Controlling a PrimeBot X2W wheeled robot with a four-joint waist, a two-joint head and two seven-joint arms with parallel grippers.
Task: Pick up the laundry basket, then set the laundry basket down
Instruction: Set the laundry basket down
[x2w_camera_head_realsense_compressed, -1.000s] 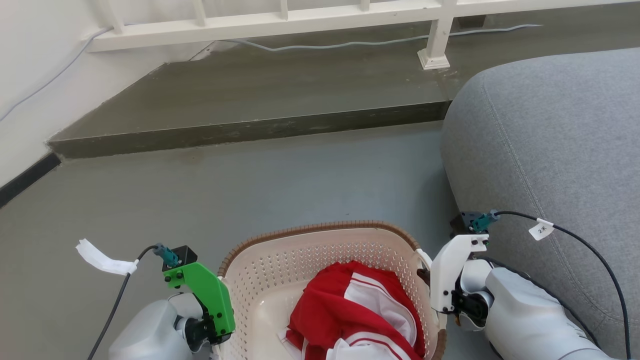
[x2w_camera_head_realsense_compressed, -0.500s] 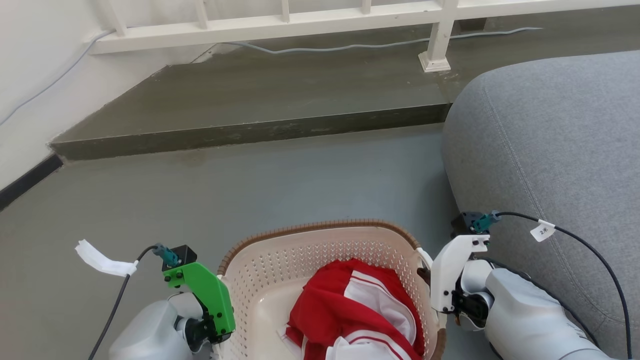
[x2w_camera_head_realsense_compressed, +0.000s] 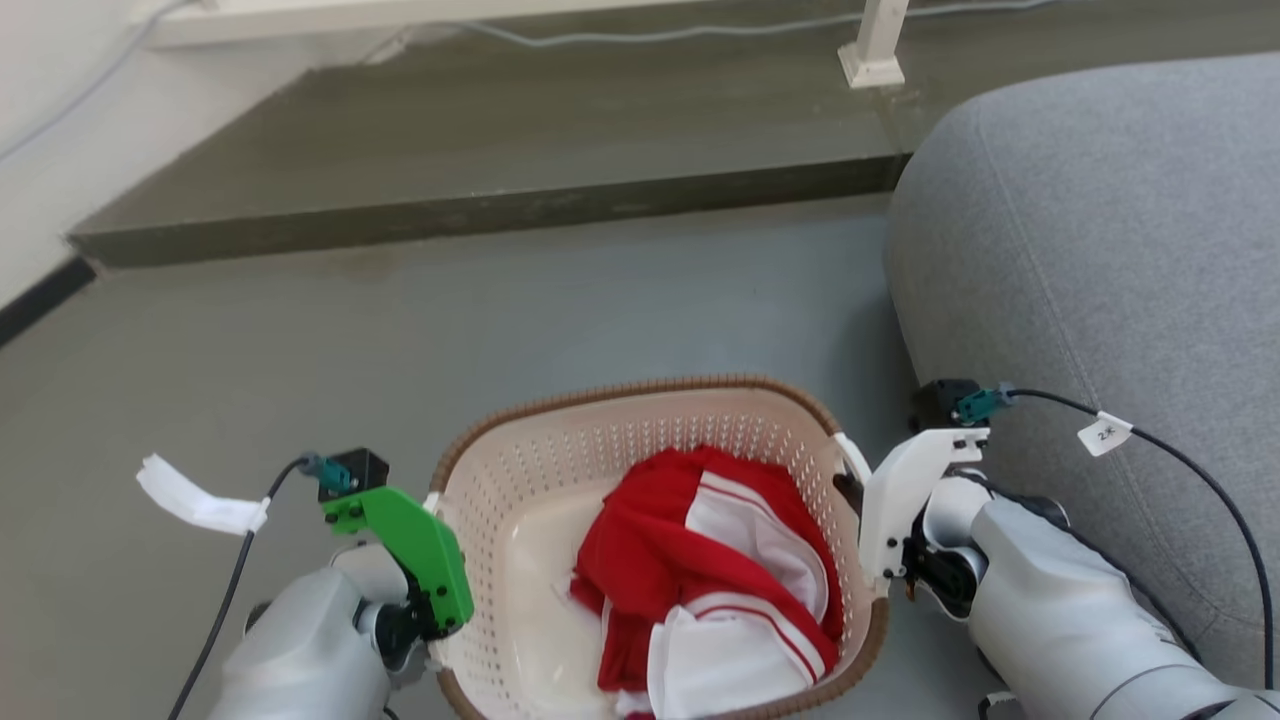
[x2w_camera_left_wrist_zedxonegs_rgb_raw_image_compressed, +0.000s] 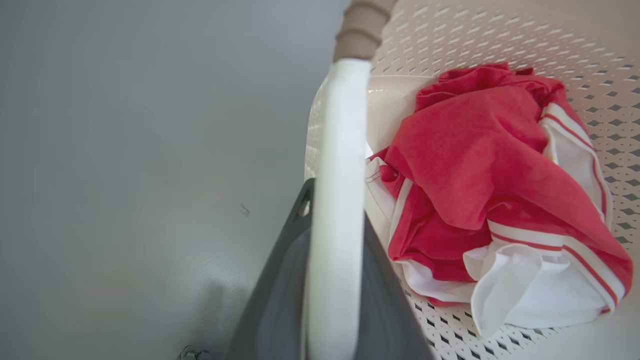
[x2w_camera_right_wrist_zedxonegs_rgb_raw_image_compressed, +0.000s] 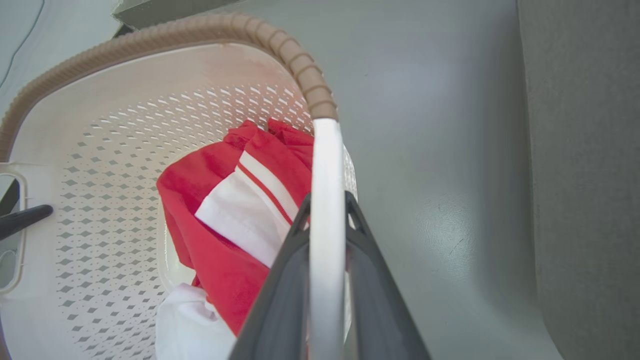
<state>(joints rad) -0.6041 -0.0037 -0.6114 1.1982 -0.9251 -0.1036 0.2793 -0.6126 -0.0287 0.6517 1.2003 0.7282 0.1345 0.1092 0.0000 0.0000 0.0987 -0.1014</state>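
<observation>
The laundry basket (x2w_camera_head_realsense_compressed: 640, 388), cream perforated plastic with a brown woven-look rim, sits low in the middle of the head view and holds a red and white garment (x2w_camera_head_realsense_compressed: 700, 560). My left gripper (x2w_camera_head_realsense_compressed: 436, 632), under a green bracket, is at the basket's left side. In the left wrist view, the left gripper (x2w_camera_left_wrist_zedxonegs_rgb_raw_image_compressed: 334, 197) is shut on the white side handle (x2w_camera_left_wrist_zedxonegs_rgb_raw_image_compressed: 337, 130). My right gripper (x2w_camera_head_realsense_compressed: 868, 575) is at the basket's right side. Seen from its own wrist, the right gripper (x2w_camera_right_wrist_zedxonegs_rgb_raw_image_compressed: 327, 202) is shut on the other white handle (x2w_camera_right_wrist_zedxonegs_rgb_raw_image_compressed: 326, 155). I cannot tell whether the basket touches the floor.
A large grey cushion (x2w_camera_head_realsense_compressed: 1100, 250) stands close on the right, almost touching my right arm. A raised dark step (x2w_camera_head_realsense_compressed: 480, 210) runs across ahead, with a white railing post (x2w_camera_head_realsense_compressed: 875, 50) and a cable on it. Grey floor (x2w_camera_head_realsense_compressed: 400, 330) lies between the step and the basket.
The whole head picture has shifted: the camera now looks further down and more of the basket shows. Both grippers keep their hold on the handles.
</observation>
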